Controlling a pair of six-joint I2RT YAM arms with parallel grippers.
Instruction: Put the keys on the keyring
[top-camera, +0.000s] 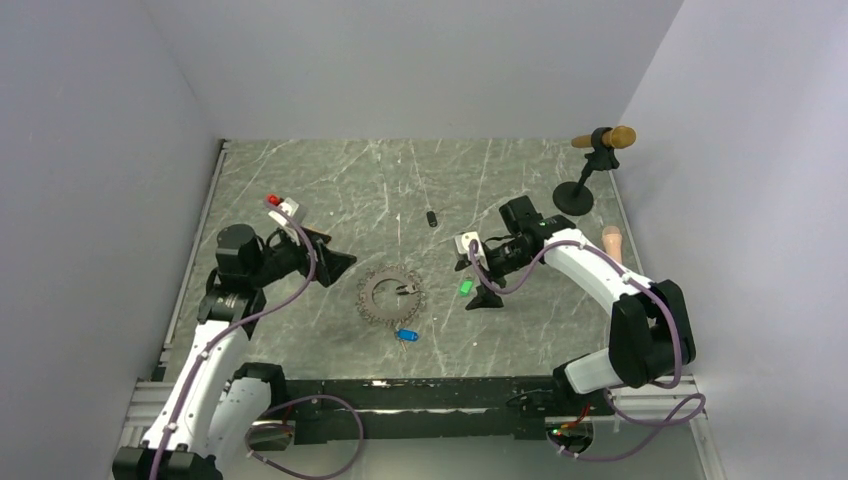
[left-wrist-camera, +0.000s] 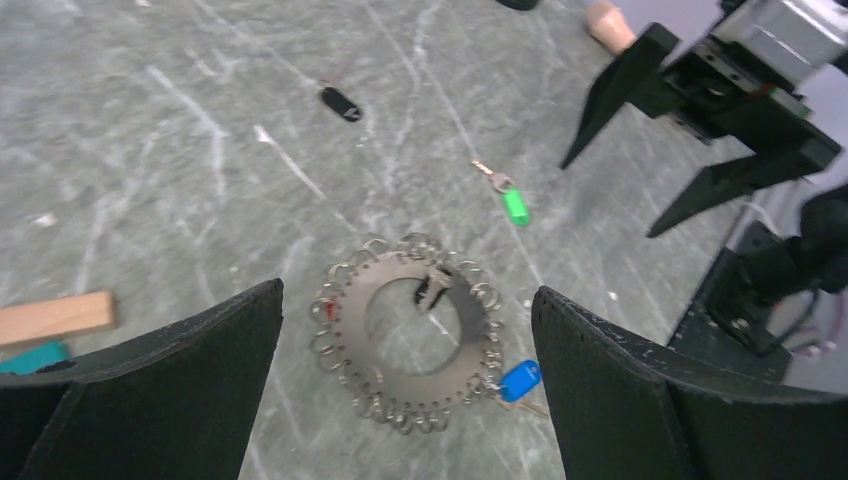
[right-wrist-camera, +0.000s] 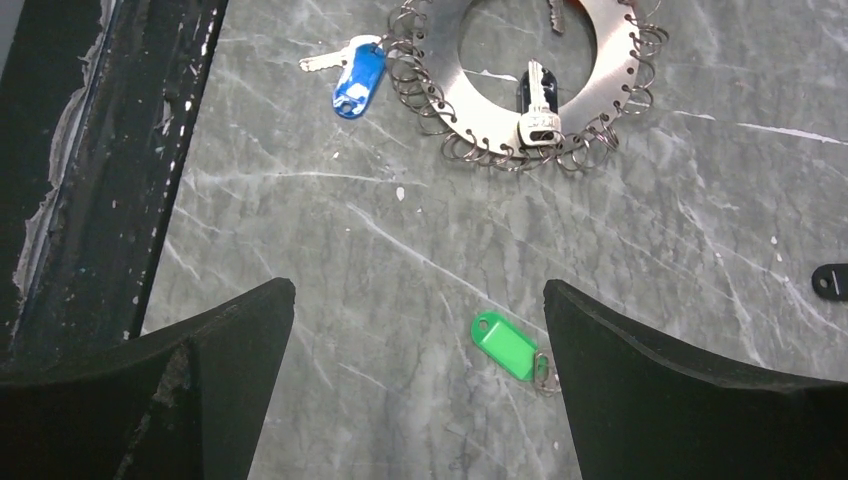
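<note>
Keyring (top-camera: 391, 294) flat on the grey marbled table (top-camera: 300, 190), near the middle, between the two arms. It is a dark metal disc with a round hole, fringed all around with small wire loops (the right wrist view shows them best), and a silver key (right-wrist-camera: 535, 100) lies across its band.

The blue key (top-camera: 405, 335) rests at the ring's near edge. Its tag touches the fringe of loops, though I cannot tell whether it is hooked on. The green key (top-camera: 465, 287) lies loose on the table to the ring's right, apart from it. It sits just beside the right gripper (top-camera: 478, 280), whose wrist camera shows it between the two fingers.

The left gripper (top-camera: 325, 258) hangs to the left of the ring with its jaws spread wide and nothing between them; its own camera looks at a slant across the table to the ring. The right gripper's jaws are likewise spread wide and bare.

A small black tag (top-camera: 431, 218) lies farther back, well apart from the ring. A wooden block (left-wrist-camera: 55, 315) and a teal block (left-wrist-camera: 35, 357) lie off to one side in the left wrist view.
</note>
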